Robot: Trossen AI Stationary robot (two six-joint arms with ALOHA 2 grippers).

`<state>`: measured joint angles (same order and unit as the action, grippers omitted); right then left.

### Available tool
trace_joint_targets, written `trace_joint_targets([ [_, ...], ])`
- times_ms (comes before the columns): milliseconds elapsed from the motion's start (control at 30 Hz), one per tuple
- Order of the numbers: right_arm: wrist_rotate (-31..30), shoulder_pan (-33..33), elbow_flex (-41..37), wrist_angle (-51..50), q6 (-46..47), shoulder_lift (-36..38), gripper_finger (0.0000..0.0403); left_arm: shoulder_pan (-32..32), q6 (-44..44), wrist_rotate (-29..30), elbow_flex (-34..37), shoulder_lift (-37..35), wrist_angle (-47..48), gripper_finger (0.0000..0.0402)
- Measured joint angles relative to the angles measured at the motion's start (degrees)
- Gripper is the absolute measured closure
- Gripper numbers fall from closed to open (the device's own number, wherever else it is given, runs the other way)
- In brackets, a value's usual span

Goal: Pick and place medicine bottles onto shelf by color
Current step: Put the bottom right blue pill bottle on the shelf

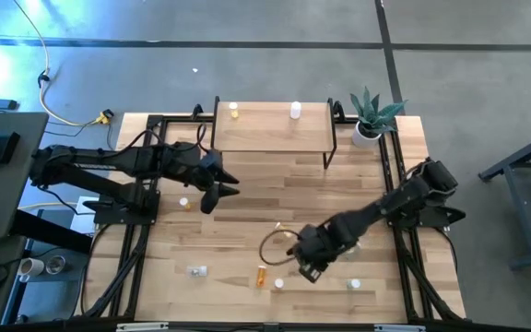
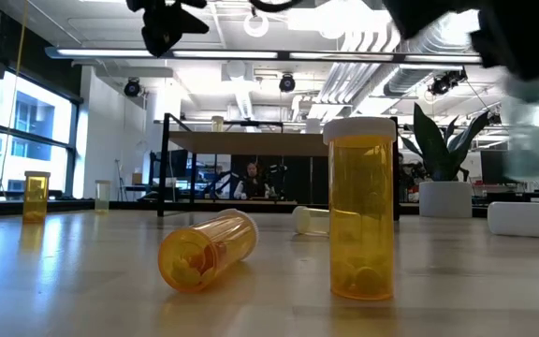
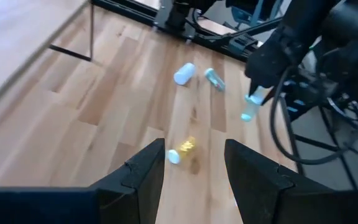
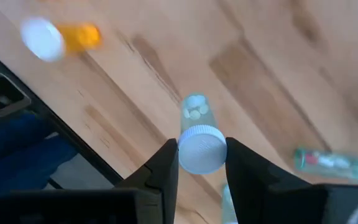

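Note:
The shelf (image 1: 270, 129) stands at the table's far side with a yellow bottle (image 1: 234, 111) and a white bottle (image 1: 295, 111) upright on it. My right gripper (image 1: 310, 267), near the front edge, is shut on a clear bottle (image 4: 195, 112) with a white cap. An orange bottle (image 1: 262, 275) and a clear one (image 1: 197, 271) lie on the table close by. My left gripper (image 1: 212, 194) hovers open left of centre, nothing between its fingers. In its wrist view a yellow bottle (image 3: 182, 149) lies on the table below them. My right gripper pinches the clear bottle's white cap (image 4: 201, 152) between its two fingers. The fingers come from above, pointing steeply down. The bottle hangs below them, cap up, lifted clear of the table.
More bottles are at the front right (image 1: 354, 284) and front centre (image 1: 278, 284), and one beside my left arm (image 1: 184, 201). A potted plant (image 1: 371, 115) stands at the far right corner. Black frame rails (image 1: 399, 175) run along both table sides.

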<state>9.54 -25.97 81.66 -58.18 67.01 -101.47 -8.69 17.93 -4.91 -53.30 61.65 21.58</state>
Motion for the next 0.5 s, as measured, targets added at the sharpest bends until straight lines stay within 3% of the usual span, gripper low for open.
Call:
trace_joint_targets([
  [500, -3.55, 16.02, 15.25, -11.52, -16.0, 0.0, 0.0308, -8.19, -8.67, -0.02, -0.02, 0.0, 1.75, 0.0243],
])
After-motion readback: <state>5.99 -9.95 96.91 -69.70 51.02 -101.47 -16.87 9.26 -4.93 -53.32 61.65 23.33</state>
